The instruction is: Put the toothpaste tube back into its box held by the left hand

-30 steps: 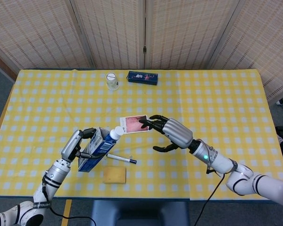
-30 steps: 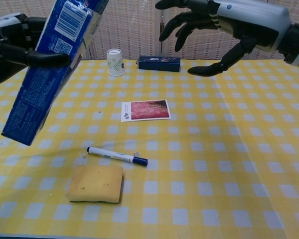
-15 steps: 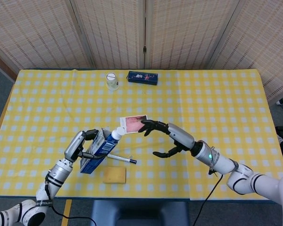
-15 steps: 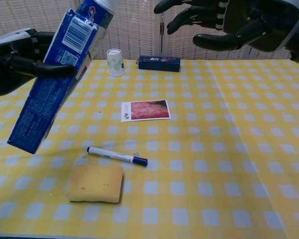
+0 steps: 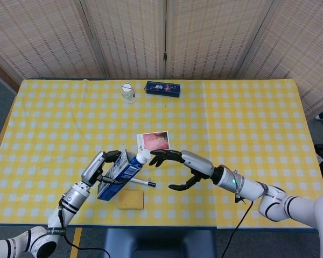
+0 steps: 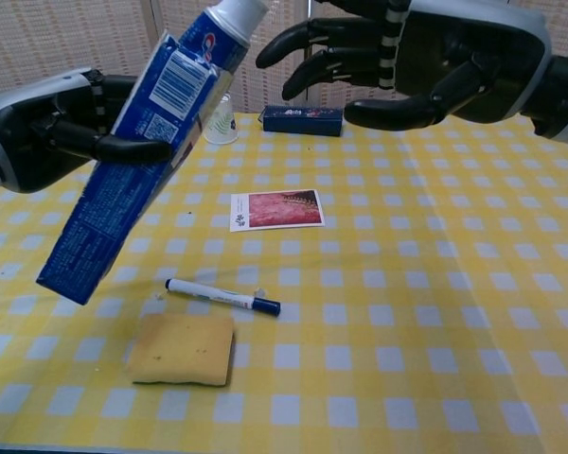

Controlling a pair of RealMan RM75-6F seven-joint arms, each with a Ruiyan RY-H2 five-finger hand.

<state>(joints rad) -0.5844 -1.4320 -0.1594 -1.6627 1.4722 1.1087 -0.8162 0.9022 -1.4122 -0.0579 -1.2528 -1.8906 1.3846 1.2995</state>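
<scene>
My left hand (image 5: 105, 165) (image 6: 52, 132) grips a blue toothpaste box (image 5: 118, 176) (image 6: 133, 161), held tilted above the table. The toothpaste tube's white cap end (image 5: 142, 157) (image 6: 235, 15) sticks out of the box's upper open end. My right hand (image 5: 175, 164) (image 6: 426, 61) hovers just right of the cap with its fingers spread and nothing in them; its fingertips (image 5: 155, 158) come close to the cap, and I cannot tell whether they touch it.
On the yellow checked table (image 5: 247, 118) lie a photo card (image 5: 153, 141) (image 6: 275, 209), a marker pen (image 5: 142, 183) (image 6: 222, 296) and a yellow sponge (image 5: 131, 199) (image 6: 182, 349). A small cup (image 5: 128, 92) (image 6: 219, 118) and a dark blue box (image 5: 162, 88) (image 6: 301, 120) stand at the far edge.
Both hands moved. The left hand carried the box rightward and nearer, the tube sliding further out into view. The right hand rose and moved left toward the cap.
</scene>
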